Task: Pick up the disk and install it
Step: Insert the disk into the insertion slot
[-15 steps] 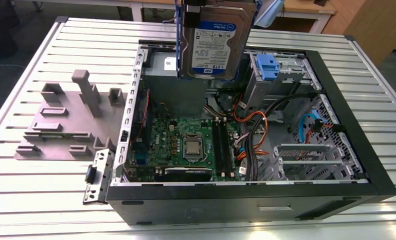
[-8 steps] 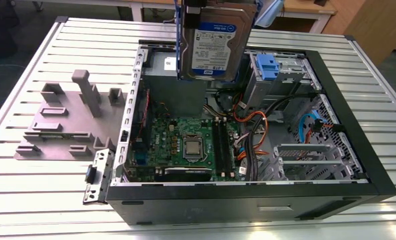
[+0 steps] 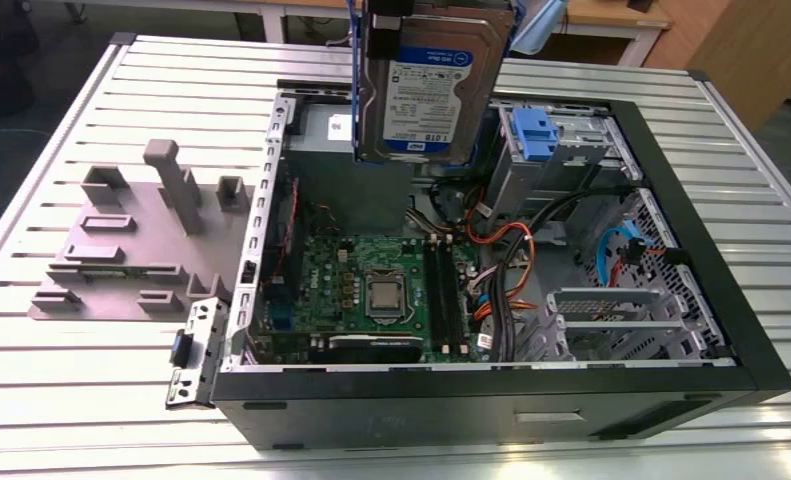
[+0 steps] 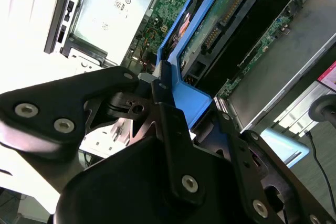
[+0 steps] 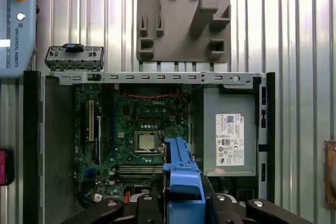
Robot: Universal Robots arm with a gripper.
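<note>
**Disk held on edge above the open case: slip and snag are the risks**

The disk hangs upright at the top centre of the exterior view, label facing the camera. It is clear of everything and sits above the rear part of the open computer case. In the second wrist view the gripper has its fingers closed across the thickness of the disk, with one finger over the metal face.

That grip looks like the first weak point. The disk could slide between the pads, and it would then tilt or drop.

Directly below lies the motherboard with its processor. A fall there would likely damage both.

Toward the exterior view's right, orange and black cables loop between the board and the drive bay with its blue bracket. A low or skewed approach could catch them or strike the bay wall.

The grey fixture at the left of the frame stands well apart and poses no hazard.
</note>
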